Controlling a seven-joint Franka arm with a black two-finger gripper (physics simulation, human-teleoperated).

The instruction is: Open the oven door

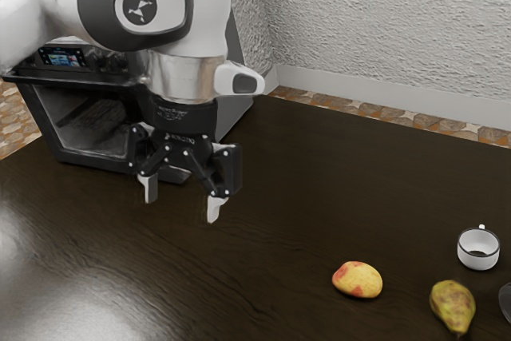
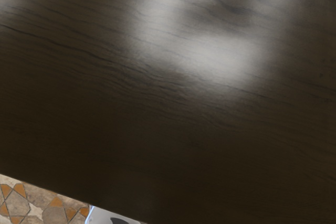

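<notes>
Exterior view: oven door looks shut, off toward that view's left of the pincer, which is hanging open with nothing in it. The handle runs lengthwise along the door's top edge, so imo the next move is up and over that way, fingers straddling the bar. Wrist view: just worktop plus some patterned floor and part of a pale object past its edge.
</notes>
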